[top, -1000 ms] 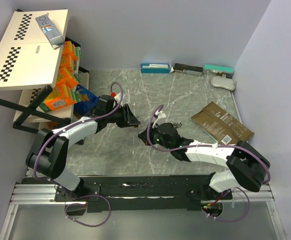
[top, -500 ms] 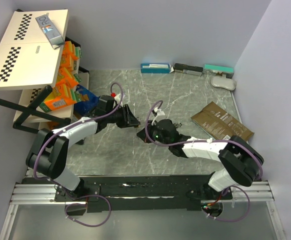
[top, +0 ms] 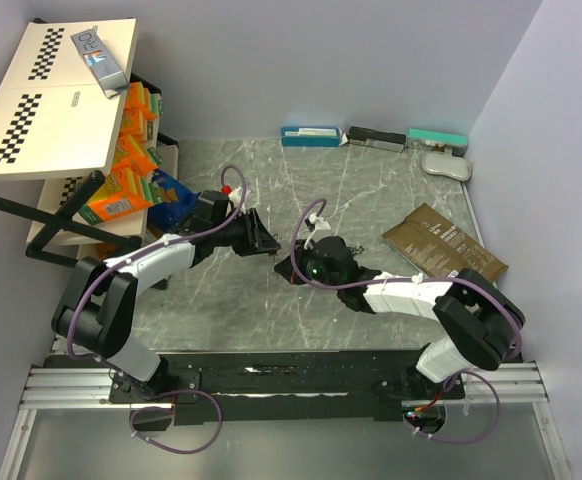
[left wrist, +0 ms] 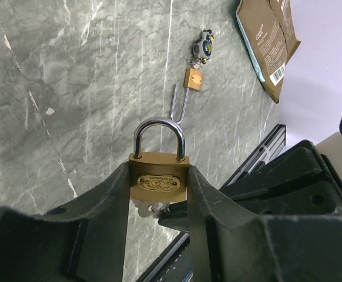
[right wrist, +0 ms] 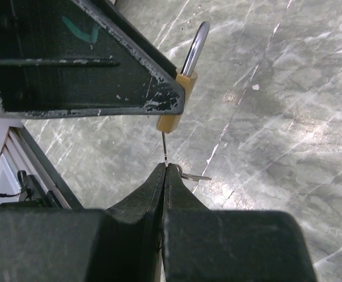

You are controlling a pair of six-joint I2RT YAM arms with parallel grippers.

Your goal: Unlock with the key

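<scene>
My left gripper (left wrist: 158, 176) is shut on a brass padlock (left wrist: 159, 181), gripping its body from both sides; the steel shackle (left wrist: 159, 130) looks seated in the body. My right gripper (right wrist: 166, 168) is shut on a thin silver key (right wrist: 165, 147), whose blade runs up to the bottom of the padlock (right wrist: 172, 120). A key ring (right wrist: 193, 175) sticks out beside the fingertips. In the top view the left gripper (top: 262, 240) and right gripper (top: 289, 263) meet at mid-table, and the padlock is hidden between them.
A second small brass padlock (left wrist: 194, 79) with its shackle open lies on the marble table (left wrist: 71, 88) beside a round charm (left wrist: 205, 43). A brown pouch (top: 443, 246) lies at the right. Flat boxes (top: 311, 135) line the back wall. A snack shelf (top: 121, 170) stands at the left.
My right gripper has shifted slightly left, bringing the key closer against the padlock held by the left gripper. The left arm has hardly moved.
</scene>
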